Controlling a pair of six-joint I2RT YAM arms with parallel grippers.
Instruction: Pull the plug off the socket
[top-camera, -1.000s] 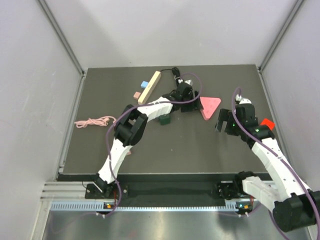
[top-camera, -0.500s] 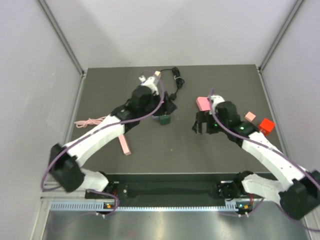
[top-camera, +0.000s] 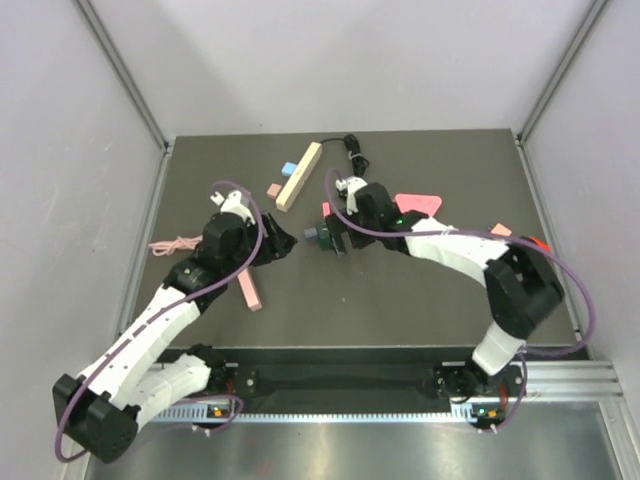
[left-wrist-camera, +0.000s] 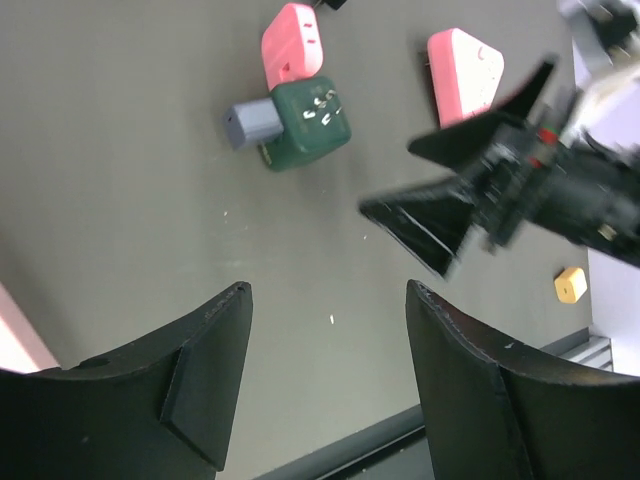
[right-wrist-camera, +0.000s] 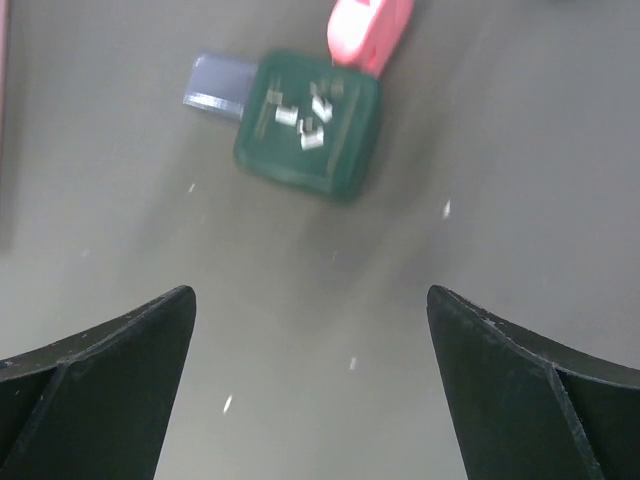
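The socket (left-wrist-camera: 305, 125) is a dark green block with metal contacts on top, lying on the dark table. A short grey plug (left-wrist-camera: 250, 123) sticks out of its left side. In the right wrist view the socket (right-wrist-camera: 308, 122) and the plug (right-wrist-camera: 220, 83) lie ahead of my right gripper (right-wrist-camera: 310, 300), which is open and empty. From above, the right gripper (top-camera: 338, 235) hovers right beside the socket (top-camera: 323, 238). My left gripper (left-wrist-camera: 328, 300) is open with nothing between its fingers, and stands a short way left of the plug (top-camera: 312, 236).
A rounded pink piece (left-wrist-camera: 293, 45) touches the socket's far side. Also on the table are a pink triangle (top-camera: 420, 205), a wooden bar (top-camera: 298, 175), a pink stick (top-camera: 250, 292), a pink cord (top-camera: 180, 243), a black cable (top-camera: 350, 150) and small blocks (top-camera: 288, 168).
The right arm has swung left across the table to the socket. The left arm has pulled back to the left of it, and its jaws have narrowed slightly.
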